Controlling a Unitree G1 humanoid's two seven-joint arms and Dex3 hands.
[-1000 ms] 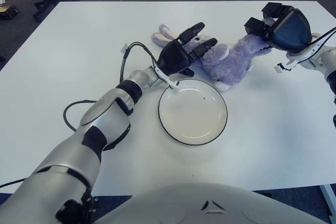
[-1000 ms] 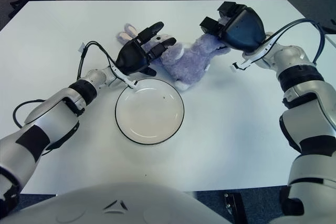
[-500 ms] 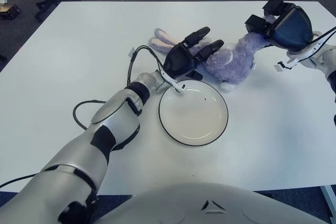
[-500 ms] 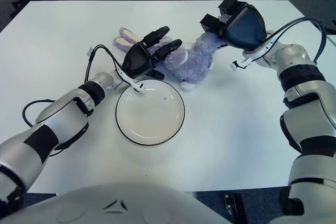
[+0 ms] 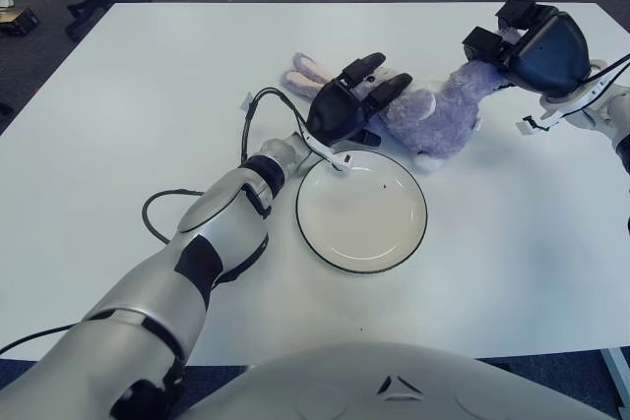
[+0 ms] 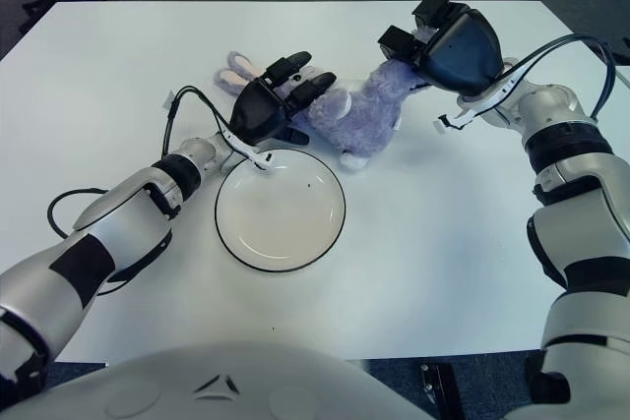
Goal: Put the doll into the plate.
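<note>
With my left hand (image 5: 346,105) spread unclosed over the doll (image 5: 423,115) and my right hand (image 5: 532,46) gripping its far end, uneven lifting risked dragging it against the plate (image 5: 362,211).

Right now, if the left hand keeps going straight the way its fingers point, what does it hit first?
The doll. The left hand points up and right with fingers spread over the doll's head end, apparently already at it, though depth is unclear.
</note>
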